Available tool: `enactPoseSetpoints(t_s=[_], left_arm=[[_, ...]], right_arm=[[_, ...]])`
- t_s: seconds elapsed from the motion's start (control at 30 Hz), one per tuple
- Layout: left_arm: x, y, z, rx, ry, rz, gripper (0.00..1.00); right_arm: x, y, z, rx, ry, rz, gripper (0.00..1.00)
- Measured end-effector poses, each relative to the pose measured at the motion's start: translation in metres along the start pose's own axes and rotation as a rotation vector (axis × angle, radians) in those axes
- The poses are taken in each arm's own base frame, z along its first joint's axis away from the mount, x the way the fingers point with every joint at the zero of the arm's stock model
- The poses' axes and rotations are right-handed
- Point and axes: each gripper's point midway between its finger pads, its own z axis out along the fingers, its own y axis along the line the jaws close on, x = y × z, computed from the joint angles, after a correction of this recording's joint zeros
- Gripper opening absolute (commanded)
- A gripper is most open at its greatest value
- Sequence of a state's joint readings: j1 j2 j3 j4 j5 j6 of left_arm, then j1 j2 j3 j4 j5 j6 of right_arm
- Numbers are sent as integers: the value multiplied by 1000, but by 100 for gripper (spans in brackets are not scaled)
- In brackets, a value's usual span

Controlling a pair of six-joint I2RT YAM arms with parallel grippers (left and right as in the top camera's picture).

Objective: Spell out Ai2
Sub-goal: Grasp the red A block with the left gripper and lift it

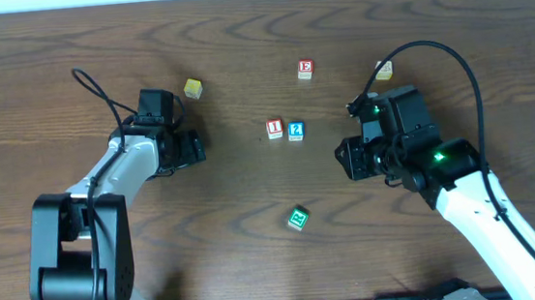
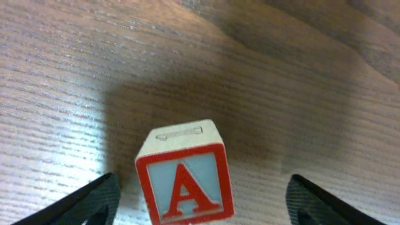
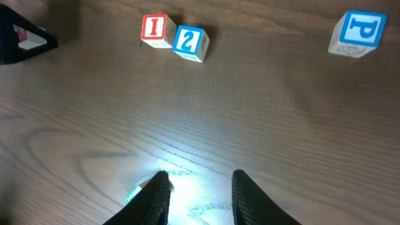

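Note:
The red-edged "A" cube [image 2: 184, 178] stands on the table between the fingers of my left gripper [image 2: 200, 209], which is open with a gap on each side of the cube. In the overhead view my left gripper [image 1: 188, 149] hides that cube. The red-edged "I" cube [image 1: 274, 128] and the blue-edged "2" cube [image 1: 295, 130] sit side by side with a small gap between them at mid-table, the "I" cube [image 3: 154, 29] left of the "2" cube [image 3: 189, 42]. My right gripper [image 1: 344, 158] is to their right, well above bare wood; the right gripper [image 3: 200, 194] is open and holds nothing.
A red "E" cube [image 1: 305, 69] lies behind the pair; a cube with a blue "P" face [image 3: 357, 32] shows at the upper right of the right wrist view. A yellow cube [image 1: 192, 89], a tan cube [image 1: 384, 70] and a green cube [image 1: 298, 218] lie scattered.

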State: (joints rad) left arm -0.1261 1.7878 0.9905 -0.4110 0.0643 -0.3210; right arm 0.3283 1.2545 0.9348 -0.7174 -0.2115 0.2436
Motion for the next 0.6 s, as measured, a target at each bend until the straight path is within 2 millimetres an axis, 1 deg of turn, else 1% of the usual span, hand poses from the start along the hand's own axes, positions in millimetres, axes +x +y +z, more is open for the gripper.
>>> enactPoseSetpoints(t_s=[0.1,0.13,0.2,0.3,0.37,0.6], left_arm=[[-6,-2,0,6,-25,-28,73],[-7,-2,0,7,-28,-37,67],[-7,-2,0,4,-31,-47,61],[-8,0,0,-5,-35,-71,58],[-9,0,0,-7,-37,-79,58],[-9,1,0,-12,-40,-97,50]], right_arm=[[1,0,0,1,6,3,26],[2,0,0,2,7,3,26],[2,0,0,2,7,4,25],[2,0,0,2,7,4,25],[2,0,0,2,7,4,24],[2,0,0,2,7,7,23]])
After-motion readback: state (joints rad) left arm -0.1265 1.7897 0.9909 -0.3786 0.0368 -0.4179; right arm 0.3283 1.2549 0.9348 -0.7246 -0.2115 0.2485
